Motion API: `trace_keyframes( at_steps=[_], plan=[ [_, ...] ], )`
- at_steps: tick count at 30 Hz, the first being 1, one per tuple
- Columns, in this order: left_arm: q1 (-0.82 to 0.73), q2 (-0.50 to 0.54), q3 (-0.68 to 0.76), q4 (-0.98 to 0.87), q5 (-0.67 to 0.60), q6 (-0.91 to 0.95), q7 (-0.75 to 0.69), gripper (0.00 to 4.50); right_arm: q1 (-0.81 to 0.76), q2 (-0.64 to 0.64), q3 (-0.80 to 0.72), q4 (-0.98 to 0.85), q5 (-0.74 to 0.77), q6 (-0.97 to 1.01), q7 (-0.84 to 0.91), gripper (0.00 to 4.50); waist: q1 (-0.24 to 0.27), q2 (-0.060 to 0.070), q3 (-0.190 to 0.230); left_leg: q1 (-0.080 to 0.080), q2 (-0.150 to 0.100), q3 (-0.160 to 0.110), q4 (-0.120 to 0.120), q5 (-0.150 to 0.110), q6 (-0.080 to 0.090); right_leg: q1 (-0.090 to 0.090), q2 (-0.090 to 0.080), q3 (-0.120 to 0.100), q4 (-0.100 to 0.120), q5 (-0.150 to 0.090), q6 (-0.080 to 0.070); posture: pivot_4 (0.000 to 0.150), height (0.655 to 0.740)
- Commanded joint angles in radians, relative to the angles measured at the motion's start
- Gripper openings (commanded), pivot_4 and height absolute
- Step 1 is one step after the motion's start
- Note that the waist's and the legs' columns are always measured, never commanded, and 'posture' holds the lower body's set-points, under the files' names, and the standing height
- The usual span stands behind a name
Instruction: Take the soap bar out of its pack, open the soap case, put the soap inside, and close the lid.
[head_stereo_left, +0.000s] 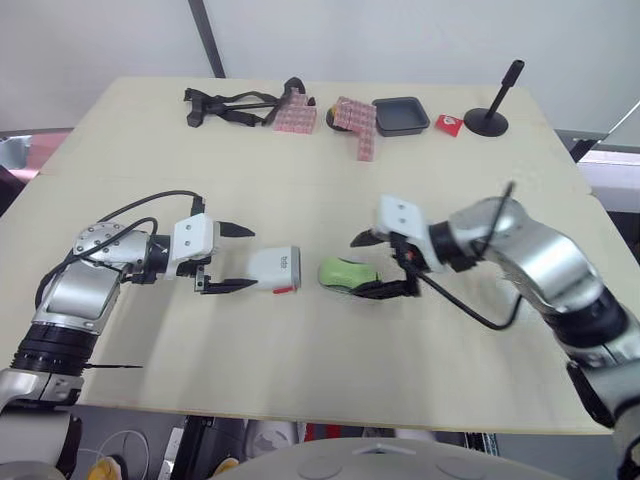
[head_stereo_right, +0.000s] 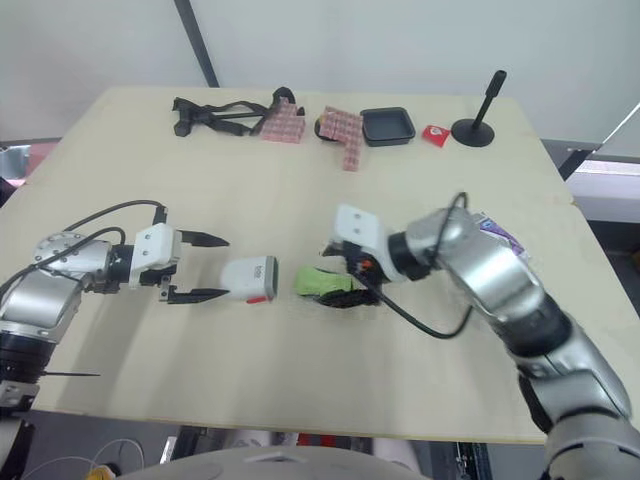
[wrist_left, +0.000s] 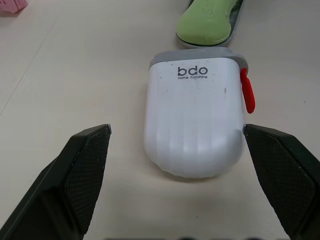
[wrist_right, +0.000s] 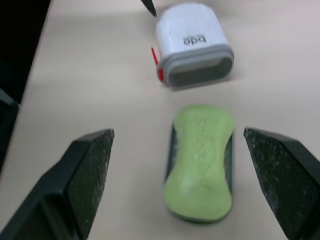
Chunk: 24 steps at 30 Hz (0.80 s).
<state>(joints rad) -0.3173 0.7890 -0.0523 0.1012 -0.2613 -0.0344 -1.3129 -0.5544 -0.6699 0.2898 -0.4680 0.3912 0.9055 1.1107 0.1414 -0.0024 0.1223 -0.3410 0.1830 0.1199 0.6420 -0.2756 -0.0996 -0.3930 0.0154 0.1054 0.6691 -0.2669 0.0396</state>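
L gripper (head_stereo_left: 240, 258) is released, fingers spread wide. The rounded closed end of the white soap case (head_stereo_left: 273, 268) lies between the tips, ungripped; one fingertip (wrist_left: 272, 165) sits just beside the side w/ the red tab (wrist_left: 247, 92), the other stands apart. The case lies flat on the table (head_stereo_left: 300, 180), its grey-rimmed end facing the soap.

Green soap bar (wrist_right: 200, 162) is out of its pack, lying flat just beside the case, not touching it. A dark rim (wrist_right: 229, 150) shows under it, prob. a shallow tray, hard to tell. R gripper (head_stereo_left: 368, 268) is also released, fingers straddling the bar w/ a clear gap each side.

Along the far edge, L to R: black strapped tool (head_stereo_left: 230, 105), pink patterned packs (head_stereo_left: 355, 122), black tray (head_stereo_left: 400, 115), small red item (head_stereo_left: 448, 125), black stand (head_stereo_left: 490, 115).
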Motion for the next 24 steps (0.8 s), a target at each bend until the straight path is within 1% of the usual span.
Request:
trace_keyframes(
  at_steps=[1,4,5,7,9,12,14,18,24],
  plan=[
    [-0.016,0.010,0.020,-0.020,-0.043,0.036,-0.020,4.50,0.090,-0.011,-0.164,-0.088,0.086,-0.059,-0.017,4.47,-0.005,0.000,0.000,0.000,0.000,0.000,0.000,0.000,0.000,0.000,0.000,0.000,0.000,0.000,0.000,0.150,0.7400],
    [-0.038,0.000,0.014,0.004,-0.039,0.036,-0.020,4.50,0.176,0.017,-0.292,-0.113,0.150,-0.097,-0.056,4.47,-0.010,0.000,0.000,-0.003,0.000,0.000,-0.001,0.000,-0.001,0.000,0.001,0.001,0.000,0.000,0.000,0.150,0.7400],
    [-0.045,-0.003,0.012,0.011,-0.039,0.039,-0.023,4.50,0.210,0.038,-0.326,-0.117,0.149,-0.151,-0.074,4.47,-0.011,0.000,0.000,-0.003,0.000,0.000,-0.001,0.000,-0.001,0.000,0.000,0.001,0.000,0.000,0.000,0.150,0.7400],
    [-0.059,-0.007,0.005,0.025,-0.037,0.046,-0.030,4.50,0.277,0.043,-0.343,-0.120,0.132,-0.227,-0.080,4.47,-0.008,0.000,0.000,-0.003,0.000,0.000,-0.001,0.001,-0.001,0.001,0.000,0.001,0.000,0.000,0.000,0.150,0.7400],
    [-0.072,-0.013,-0.002,0.040,-0.031,0.042,-0.037,4.50,0.323,0.044,-0.335,-0.115,0.108,-0.292,-0.084,4.47,-0.008,0.000,0.000,-0.001,0.000,0.000,-0.001,0.000,-0.001,0.001,0.000,0.000,-0.001,0.000,0.000,0.150,0.7400],
    [-0.092,-0.025,-0.012,0.066,-0.020,0.028,-0.045,4.50,0.346,0.095,-0.329,-0.097,0.092,-0.361,-0.152,4.47,-0.011,0.000,0.000,-0.004,0.000,0.000,-0.001,0.000,-0.001,0.001,0.000,0.001,-0.001,0.000,0.000,0.150,0.7400],
    [-0.105,-0.032,-0.015,0.076,-0.021,0.029,-0.054,4.50,0.346,0.095,-0.306,-0.090,0.078,-0.372,-0.170,4.47,-0.012,0.000,0.000,-0.004,0.000,0.000,-0.002,0.001,-0.001,0.001,0.000,0.001,-0.001,0.000,0.000,0.150,0.7400],
    [-0.127,-0.034,-0.031,0.095,-0.024,0.055,-0.083,4.50,0.349,0.082,-0.267,-0.070,0.049,-0.412,-0.174,4.47,-0.012,0.000,0.000,0.000,0.000,0.000,-0.002,0.001,-0.001,0.001,0.000,0.000,-0.001,0.000,0.000,0.150,0.7400],
    [-0.131,-0.038,-0.057,0.084,-0.030,0.065,-0.125,4.50,0.350,0.065,-0.235,-0.071,0.044,-0.424,-0.173,4.47,-0.012,0.000,0.000,-0.001,0.000,0.000,-0.003,0.001,-0.001,0.001,0.000,0.000,-0.002,0.000,0.000,0.150,0.7400]
  ],
)
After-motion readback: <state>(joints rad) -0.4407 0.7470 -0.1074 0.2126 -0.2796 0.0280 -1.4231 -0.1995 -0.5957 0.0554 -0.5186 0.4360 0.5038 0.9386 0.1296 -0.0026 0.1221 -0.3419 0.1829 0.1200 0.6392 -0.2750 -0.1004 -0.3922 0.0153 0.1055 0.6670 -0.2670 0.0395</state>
